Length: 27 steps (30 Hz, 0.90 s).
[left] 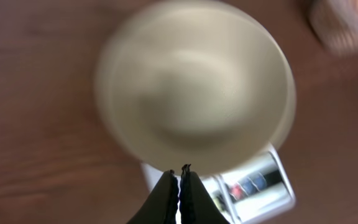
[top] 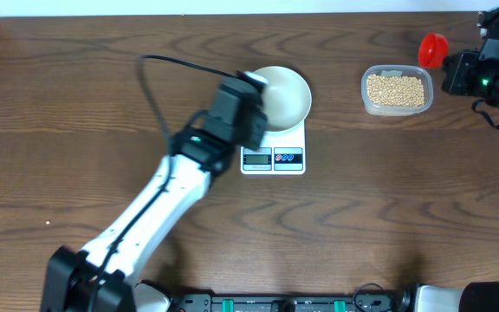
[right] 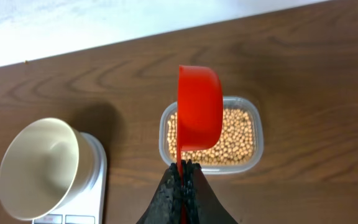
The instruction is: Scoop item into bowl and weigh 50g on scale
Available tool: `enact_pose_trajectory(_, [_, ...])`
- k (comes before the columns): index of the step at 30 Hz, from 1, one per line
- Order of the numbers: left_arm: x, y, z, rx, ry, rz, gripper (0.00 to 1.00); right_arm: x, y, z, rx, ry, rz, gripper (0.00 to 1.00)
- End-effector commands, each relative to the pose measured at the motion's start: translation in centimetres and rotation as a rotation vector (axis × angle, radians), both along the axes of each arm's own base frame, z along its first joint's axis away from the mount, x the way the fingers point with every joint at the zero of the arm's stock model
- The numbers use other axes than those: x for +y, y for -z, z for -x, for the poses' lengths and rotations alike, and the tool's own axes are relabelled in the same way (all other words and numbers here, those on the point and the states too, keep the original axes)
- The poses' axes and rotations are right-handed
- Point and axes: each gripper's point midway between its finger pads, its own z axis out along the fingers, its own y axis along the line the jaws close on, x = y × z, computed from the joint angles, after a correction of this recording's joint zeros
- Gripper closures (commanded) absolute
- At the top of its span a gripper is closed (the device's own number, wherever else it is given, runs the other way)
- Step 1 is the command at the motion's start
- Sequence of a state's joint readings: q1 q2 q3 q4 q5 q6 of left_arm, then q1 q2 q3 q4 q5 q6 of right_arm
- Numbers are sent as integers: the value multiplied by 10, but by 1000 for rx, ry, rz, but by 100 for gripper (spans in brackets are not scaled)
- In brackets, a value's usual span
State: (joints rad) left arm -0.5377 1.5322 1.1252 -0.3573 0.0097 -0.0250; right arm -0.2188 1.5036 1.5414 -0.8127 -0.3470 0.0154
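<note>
Right gripper [right: 180, 171], jaws pinched shut on the handle of a red plastic measuring scoop [right: 199, 112], holds it near a clear rounded-rectangular plastic tub [right: 258, 134] of small tan-yellow beans [right: 238, 140]; left gripper [left: 180, 173], closed on nothing, hangs at the rim of the round white shallow bowl [left: 191, 87]; the bowl sits on the small white kitchen scale [left: 263, 186] on the brown wooden worktop [top: 388, 217], well apart from the tub.

In the left wrist view the bowl [left: 194, 87] is blurred and hides most of the scale [left: 257, 186]; the tub [left: 347, 25] is a blurred patch cut by the corner. From overhead, the left arm [top: 170, 185] covers the bowl's left rim, and the display [top: 256, 158] is too small to read.
</note>
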Motion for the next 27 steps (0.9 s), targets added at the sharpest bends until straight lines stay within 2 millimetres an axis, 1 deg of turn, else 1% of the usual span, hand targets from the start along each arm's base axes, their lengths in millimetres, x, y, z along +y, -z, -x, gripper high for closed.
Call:
enact_pose_trajectory(1, [-20,44,19,105,71,-64,93,4,4,7,24,-26,-9,99])
enact_pose_trajectory(4, [-40,71,34,161,130,-104,93,6,11,15,63,-45,1,99])
enact_pose_trajectory(6, [-49,85,42,187,159,-126,93,7,14,17,77,-47,-1,99])
enact_pose_trajectory(9, [-55,101,50,218,183,-152,93,7,14,18,80,-47,-2,99])
enact_pose_trajectory(11, [-54,110,51,235,183,-165,93,7,14,18,80,-47,-2,99])
enact_pose_trajectory(15, [-52,117,49,245,175,-176,93,7,14,18,83,-47,-2,99])
enact_pose_trajectory(19, [-49,117,41,230,157,-170,93,7,16,20,92,-47,-4,99])
enact_pose_trajectory(21, [-47,120,34,221,142,-160,92,7,17,20,95,-47,-5,99])
enact_pose_trajectory(27, [-44,139,33,251,139,-182,93,7,18,22,103,-48,-7,99])
